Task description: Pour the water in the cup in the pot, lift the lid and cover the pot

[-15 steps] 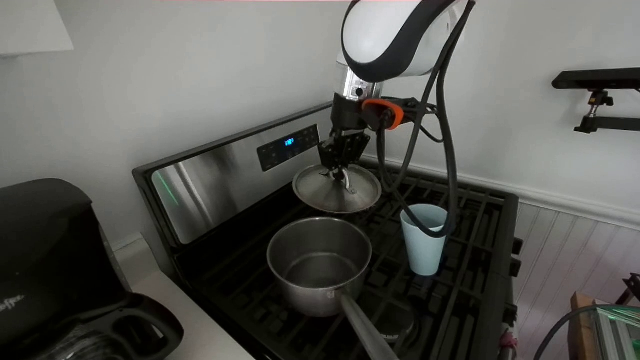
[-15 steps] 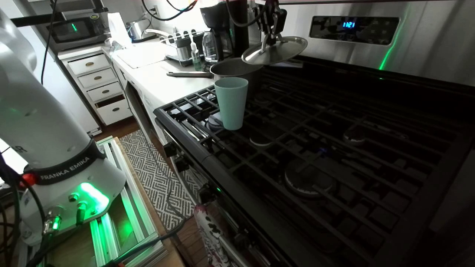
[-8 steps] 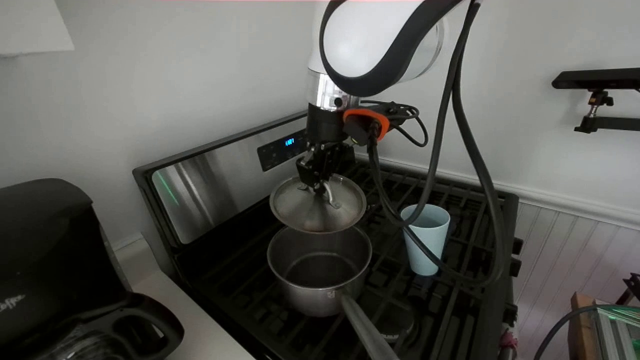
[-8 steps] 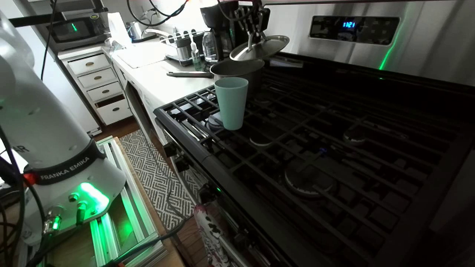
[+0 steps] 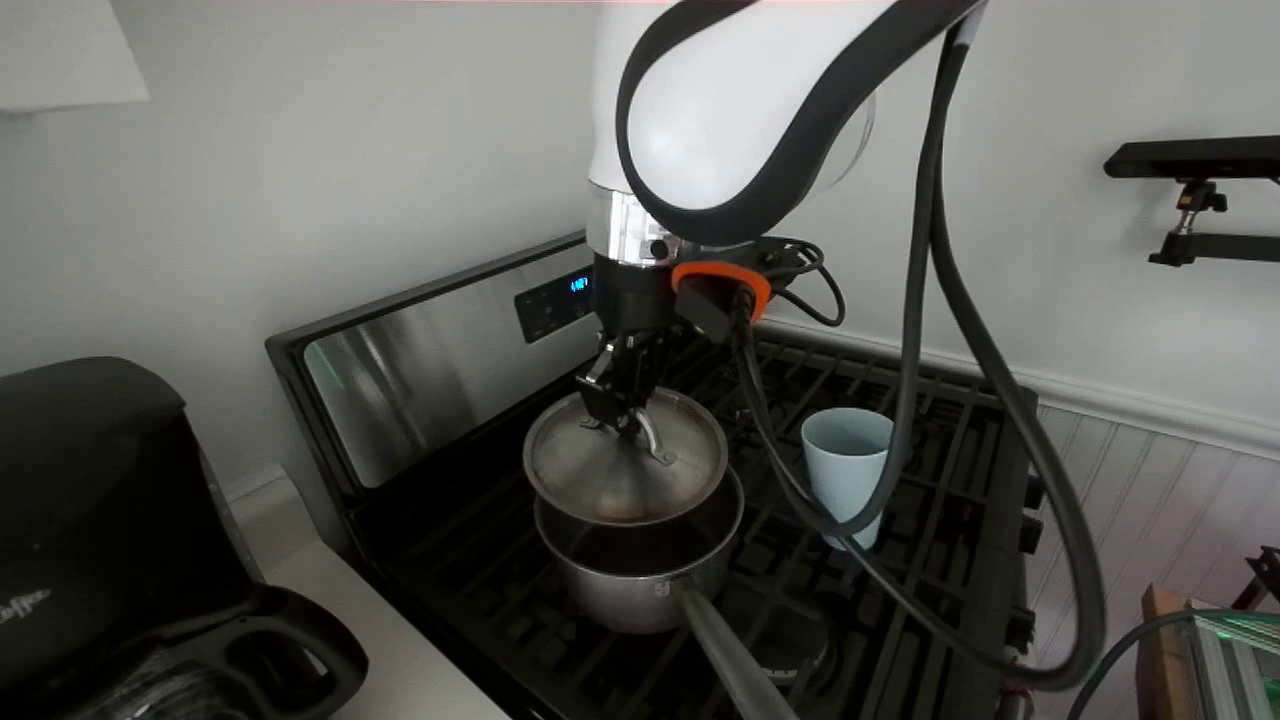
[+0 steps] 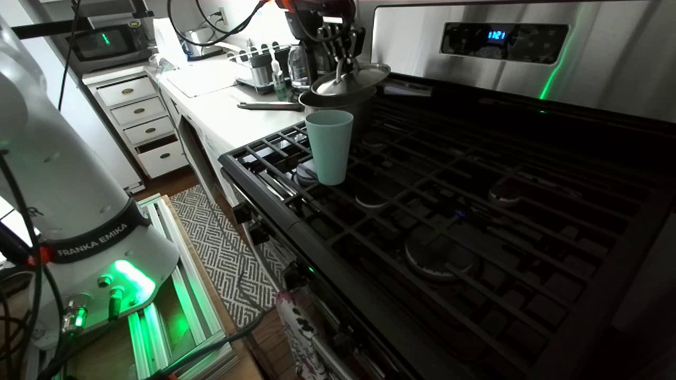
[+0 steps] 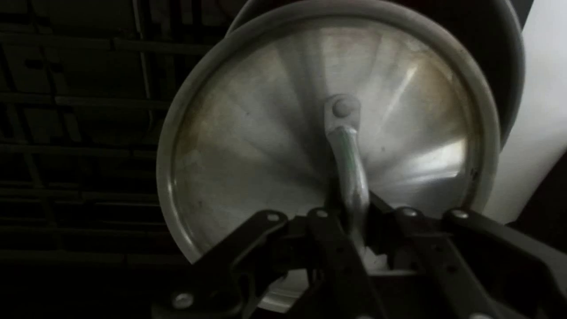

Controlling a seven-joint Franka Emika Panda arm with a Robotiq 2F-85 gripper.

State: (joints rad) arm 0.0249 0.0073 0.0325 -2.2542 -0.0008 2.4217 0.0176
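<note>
My gripper (image 5: 630, 425) is shut on the loop handle of the silver lid (image 5: 590, 475). The wrist view shows the gripper's fingers (image 7: 354, 212) on both sides of that handle, with the lid (image 7: 266, 133) below. The lid hangs just above the steel pot (image 5: 640, 600), offset toward the stove's back panel. The pot's dark inside shows past the lid's front edge. In the wrist view the pot's rim (image 7: 514, 88) shows beyond the lid. The pale blue cup (image 5: 845, 475) stands upright on the grates beside the pot; it also shows in an exterior view (image 6: 330, 150).
The pot's long handle (image 5: 735, 660) points toward the front of the stove. A black coffee maker (image 5: 90, 500) stands on the counter. The arm's cable (image 5: 1040, 470) loops down in front of the cup. The stove's back panel (image 5: 420, 380) rises behind the lid.
The gripper has carried the lid sideways and down, from behind the pot to just over it. The lid now covers much of the pot's opening from view. Cup and pot have not moved.
</note>
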